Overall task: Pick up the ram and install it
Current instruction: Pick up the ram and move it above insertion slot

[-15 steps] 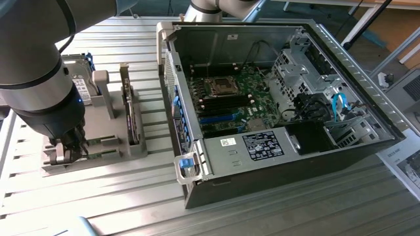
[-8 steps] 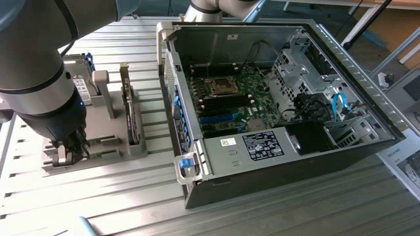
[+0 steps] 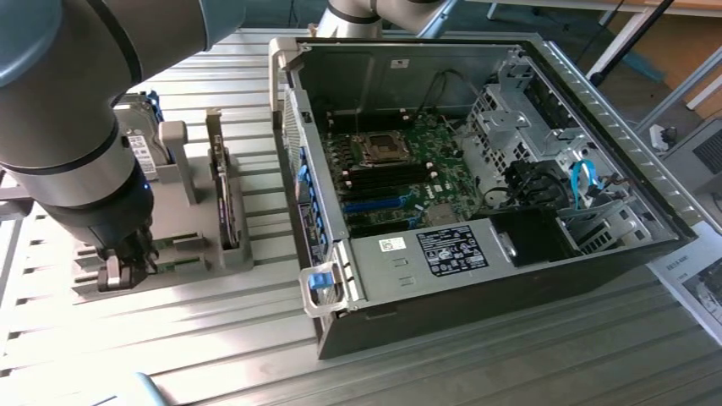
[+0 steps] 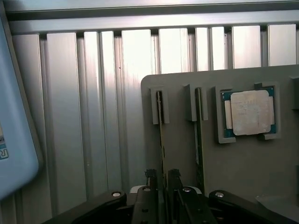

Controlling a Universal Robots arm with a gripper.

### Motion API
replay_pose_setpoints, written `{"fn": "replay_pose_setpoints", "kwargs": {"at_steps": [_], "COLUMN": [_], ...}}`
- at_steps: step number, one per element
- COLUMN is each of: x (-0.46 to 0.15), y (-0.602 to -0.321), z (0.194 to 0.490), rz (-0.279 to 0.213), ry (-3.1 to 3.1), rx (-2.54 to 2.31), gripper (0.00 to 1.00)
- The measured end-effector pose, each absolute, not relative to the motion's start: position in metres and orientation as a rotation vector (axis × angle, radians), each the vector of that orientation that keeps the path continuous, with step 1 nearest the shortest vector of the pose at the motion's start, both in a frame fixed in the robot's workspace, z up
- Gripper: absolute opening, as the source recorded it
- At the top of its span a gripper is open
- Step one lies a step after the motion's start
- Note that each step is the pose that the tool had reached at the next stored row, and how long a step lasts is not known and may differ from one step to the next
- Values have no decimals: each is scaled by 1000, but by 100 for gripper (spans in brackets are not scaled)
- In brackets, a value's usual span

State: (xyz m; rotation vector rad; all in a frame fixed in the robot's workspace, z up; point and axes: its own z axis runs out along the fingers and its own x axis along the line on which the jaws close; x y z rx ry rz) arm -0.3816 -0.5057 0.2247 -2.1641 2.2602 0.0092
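The ram (image 4: 161,126) is a thin green stick standing on edge in a slot of the grey holder (image 4: 243,172). A second stick like it (image 4: 198,135) stands in the neighbouring slot. My gripper (image 4: 162,179) is open, and its dark fingers (image 4: 150,177) straddle the near end of the first stick, one on each side. Whether they touch it I cannot tell. In the exterior view the gripper (image 3: 124,266) hangs low over the holder (image 3: 192,245) at that view's left. The open computer case (image 3: 451,169) lies to the right, with its motherboard memory slots (image 3: 390,179) exposed.
A square silver processor (image 4: 247,112) sits in a recess of the holder beside the sticks. A hard drive (image 3: 138,135) stands upright at the holder's far end. A light blue object (image 4: 14,116) lies close by on the ribbed metal table (image 3: 169,338).
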Motion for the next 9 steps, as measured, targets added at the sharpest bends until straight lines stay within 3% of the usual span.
{"fn": "replay_pose_setpoints", "kwargs": {"at_steps": [9], "x": [-375], "y": [-506], "z": [223], "rz": [10], "ry": [2261], "rx": [-2164], "gripper": [24]}}
